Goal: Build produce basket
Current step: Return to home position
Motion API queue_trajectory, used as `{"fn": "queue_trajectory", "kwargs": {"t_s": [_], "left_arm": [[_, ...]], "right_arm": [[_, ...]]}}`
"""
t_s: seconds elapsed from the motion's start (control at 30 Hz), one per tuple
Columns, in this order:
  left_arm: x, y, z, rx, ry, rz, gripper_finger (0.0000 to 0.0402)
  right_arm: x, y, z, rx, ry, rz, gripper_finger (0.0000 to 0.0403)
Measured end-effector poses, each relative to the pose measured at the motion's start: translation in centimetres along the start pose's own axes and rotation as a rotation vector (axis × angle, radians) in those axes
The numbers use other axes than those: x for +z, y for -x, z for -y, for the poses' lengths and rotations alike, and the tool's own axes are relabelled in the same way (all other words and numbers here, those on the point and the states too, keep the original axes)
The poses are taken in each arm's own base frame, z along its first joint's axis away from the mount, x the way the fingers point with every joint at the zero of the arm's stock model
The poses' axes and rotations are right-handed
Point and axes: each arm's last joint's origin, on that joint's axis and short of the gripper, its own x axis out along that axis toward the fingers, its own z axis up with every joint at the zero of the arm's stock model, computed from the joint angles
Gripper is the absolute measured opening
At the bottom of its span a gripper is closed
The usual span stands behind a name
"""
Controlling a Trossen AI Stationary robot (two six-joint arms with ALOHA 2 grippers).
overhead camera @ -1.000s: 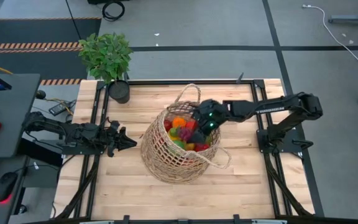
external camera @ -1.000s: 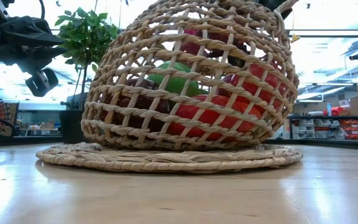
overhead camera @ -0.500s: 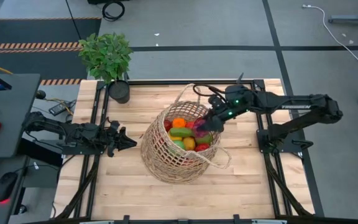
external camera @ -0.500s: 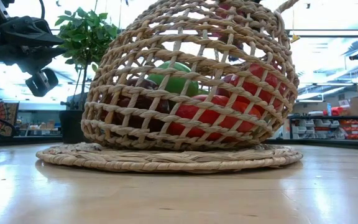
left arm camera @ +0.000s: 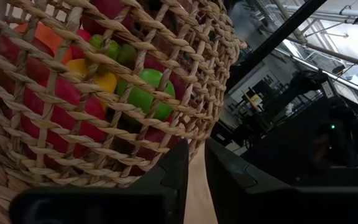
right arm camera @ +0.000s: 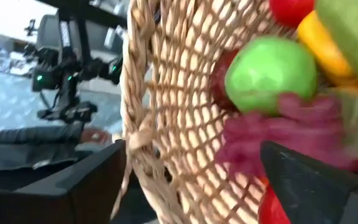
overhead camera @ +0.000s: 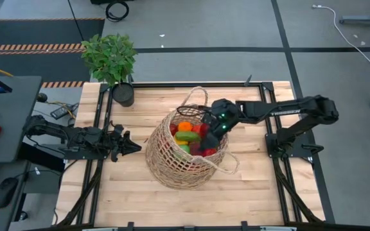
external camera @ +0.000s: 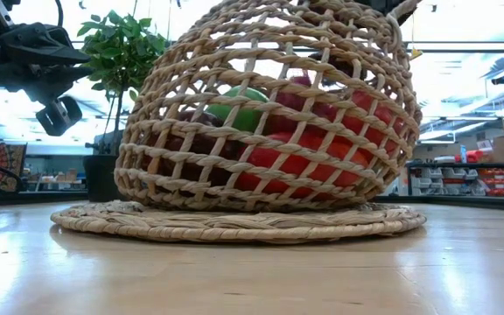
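Observation:
The tan wicker basket point(overhead camera: 172, 168) stands mid-table on its wide woven base point(external camera: 234, 224), also seen in the left wrist view point(left arm camera: 73, 124). It is filled with produce point(overhead camera: 186, 136): orange, green, yellow and red pieces. My right gripper point(overhead camera: 205, 140) reaches down inside the basket from the right, fingers open point(right arm camera: 191, 155). Blurred purple grapes point(right arm camera: 272, 134) lie beyond the tip of its right finger, below a green apple point(right arm camera: 269, 74). My left gripper point(overhead camera: 133, 145) waits shut, low beside the basket's left side point(left arm camera: 196, 155). My right gripper stands open beside the purple grapes point(right arm camera: 253, 143) inside the basket, coming slanting down from the table's right. The picture is blurred, so I cannot tell whether a finger touches them.
A leafy potted plant point(overhead camera: 111, 56) in a black pot point(overhead camera: 123, 95) stands at the table's far left corner. One loop handle point(overhead camera: 198, 96) rises on the basket's far side, the other point(overhead camera: 227, 163) on its near right. Bare wood lies along the near edge point(overhead camera: 191, 202).
My right gripper rose out of the basket toward the far right with a reddish-purple piece between its fingers. It then came back down into the basket over the fruit. The basket and my left arm kept still.

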Motion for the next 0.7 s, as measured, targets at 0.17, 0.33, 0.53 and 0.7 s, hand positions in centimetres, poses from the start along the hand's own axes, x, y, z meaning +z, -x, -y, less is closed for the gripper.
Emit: {"fn": "queue_trajectory", "kwargs": {"t_s": [0.17,0.33,0.53,0.7], "left_arm": [[0.0,0.0,0.0,0.000,0.000,0.000,0.0059],[0.0,0.0,0.0,0.000,0.000,0.000,0.0056],[0.0,0.0,0.0,0.000,0.000,0.000,0.0062],[0.0,0.0,0.0,0.000,0.000,0.000,0.0063]], "right_arm": [[0.7,0.7,0.8,0.060,-0.048,-0.047,0.0397],[1.1,4.1,-0.2,0.103,0.014,0.044,0.0394],[0.4,9.5,-1.9,0.058,0.163,0.287,0.0378],[-1.4,12.8,-2.1,0.014,0.218,0.449,0.0367]]}}
